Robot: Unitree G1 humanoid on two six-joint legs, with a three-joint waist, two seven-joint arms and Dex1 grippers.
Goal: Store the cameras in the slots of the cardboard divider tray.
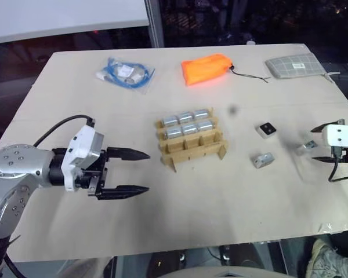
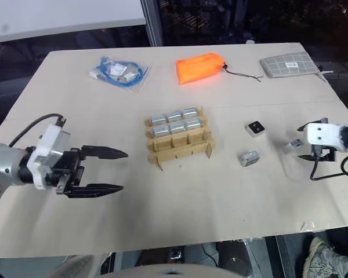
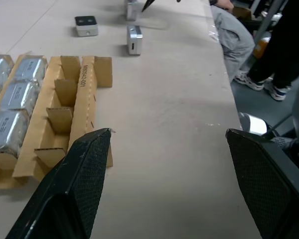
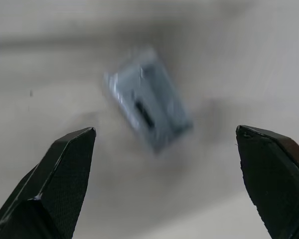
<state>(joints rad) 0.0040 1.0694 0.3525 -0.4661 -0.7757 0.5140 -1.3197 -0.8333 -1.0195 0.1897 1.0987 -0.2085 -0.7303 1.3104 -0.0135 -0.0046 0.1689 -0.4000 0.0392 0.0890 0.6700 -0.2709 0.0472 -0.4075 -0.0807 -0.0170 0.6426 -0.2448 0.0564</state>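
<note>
Both jaws gape empty; R gripper (image 1: 323,142) leaves in full view the blurry cam (image 4: 148,106).

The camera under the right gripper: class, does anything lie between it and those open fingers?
Nothing visible does. The right gripper hangs open above the camera, which lies alone on bare table, with no object between the fingers and it.

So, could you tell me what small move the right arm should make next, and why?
Probably lower the right gripper onto the small silver-grey metal camera lying on the table beneath its open jaws and close. The tan cardboard divider tray has its nearest row empty.
</note>
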